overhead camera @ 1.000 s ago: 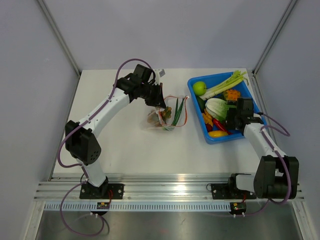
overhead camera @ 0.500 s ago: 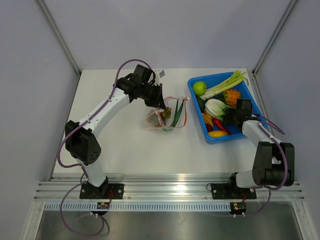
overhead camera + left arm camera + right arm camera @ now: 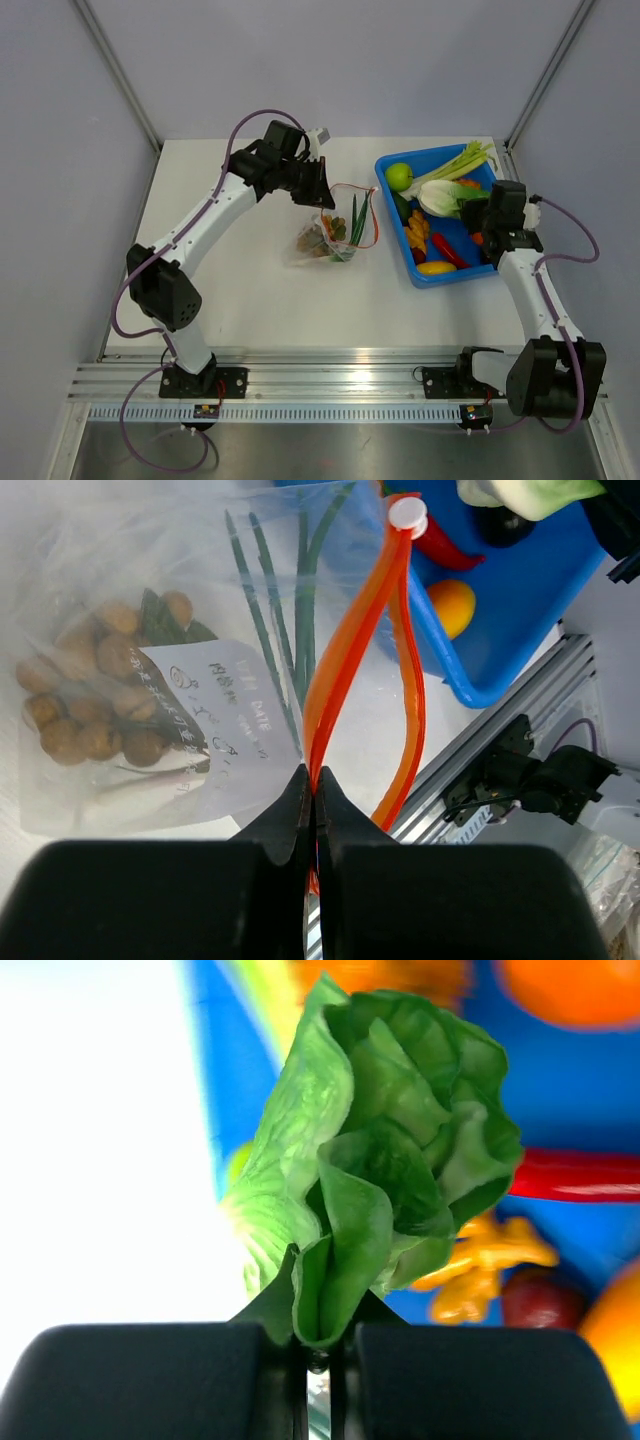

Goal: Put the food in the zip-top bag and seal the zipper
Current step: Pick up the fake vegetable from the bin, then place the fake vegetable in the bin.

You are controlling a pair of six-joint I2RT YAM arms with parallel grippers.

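The only writing is on a white panel printed on the zip-top bag [image 3: 325, 240]. It carries a small round mark and a few printed lines that are too small and soft to read.

Your left end effector [image 3: 315, 805] is clenched on the zipper [image 3: 350, 650], pinching one end of that thin orange-red strip. From the left wrist, the strip runs straight away from the fingers to a small white slider [image 3: 407, 513]. Its two sides are parted into a narrow loop, so the mouth is open. From above, the bag lies on the white table [image 3: 250, 290] left of the blue bin [image 3: 455, 277]. Its mouth faces the bin and its closed bottom faces left. The film is clear, floppy and creased. A cluster of brown balls [image 3: 90, 700] sits near the bottom, and the green onions [image 3: 270, 610], thin and straight, lie alongside the mouth.

Your right end effector [image 3: 320, 1345] is clenched on the cabbage [image 3: 380, 1160], its fingers nipping the edge of a ruffled, veined green leaf. From above, the cabbage [image 3: 445, 197] is over the bin's far half, with its white end pointing left and its green end at the fingers.

The bin is glossy rigid plastic. It holds a round green apple [image 3: 399, 176], long pale green stalks [image 3: 460, 160], a red chili [image 3: 450, 250], a knobbly orange piece [image 3: 415, 232] and a smooth yellow piece [image 3: 437, 267].
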